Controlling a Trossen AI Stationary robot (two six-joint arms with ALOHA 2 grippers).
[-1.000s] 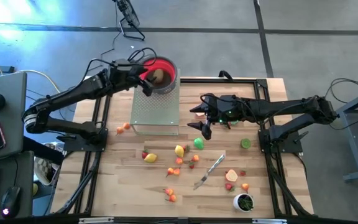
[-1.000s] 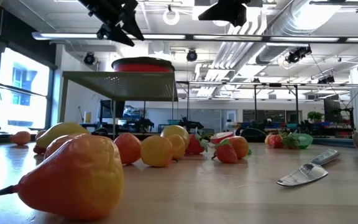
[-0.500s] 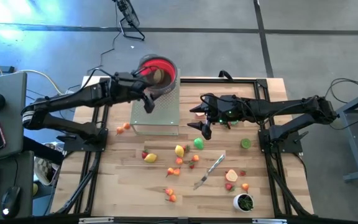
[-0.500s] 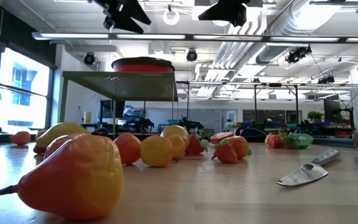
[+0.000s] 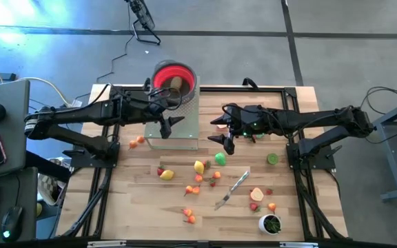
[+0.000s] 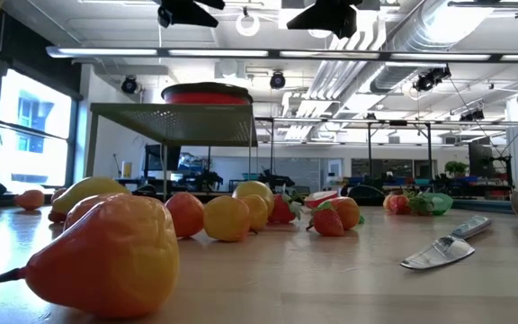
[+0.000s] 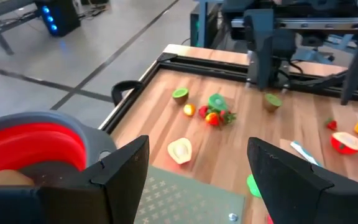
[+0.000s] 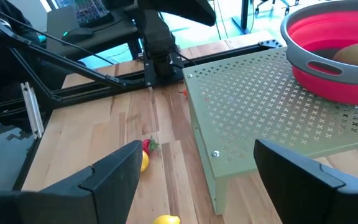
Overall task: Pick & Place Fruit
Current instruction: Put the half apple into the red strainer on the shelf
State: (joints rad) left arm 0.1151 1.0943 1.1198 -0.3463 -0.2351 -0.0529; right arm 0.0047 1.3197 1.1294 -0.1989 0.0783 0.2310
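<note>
Hovering empty above the perforated metal stand (image 5: 173,124), the left claw (image 5: 168,122) had its fingers spread apart and held nothing; the red bowl (image 5: 175,77) sat just behind it on the stand's far end, with a tan piece of fruit (image 5: 175,84) already inside. By my reading this was the gap between one delivery and the next pick. The next move would call for the left claw to swing out beyond the stand's front edge and drop toward the fruit (image 5: 199,167) scattered on the tabletop (image 5: 288,207) below and ahead of it.

The right claw (image 5: 221,132) hung released over the tabletop just beside the stand, with a green fruit piece (image 5: 220,158) lying near it, a little toward the front.

The high view alone showed the whole spread: the silver knife (image 5: 234,188) among the pieces and a small white cup (image 5: 270,223) of green contents near the front right corner. The low view showed the stand's legs and the bowl raised on top, and a large yellow-orange pear (image 6: 106,255) up close. The left wrist view gave the far-side pieces, such as a halved lime (image 7: 179,94), and the right wrist view showed the fruit inside the bowl.
</note>
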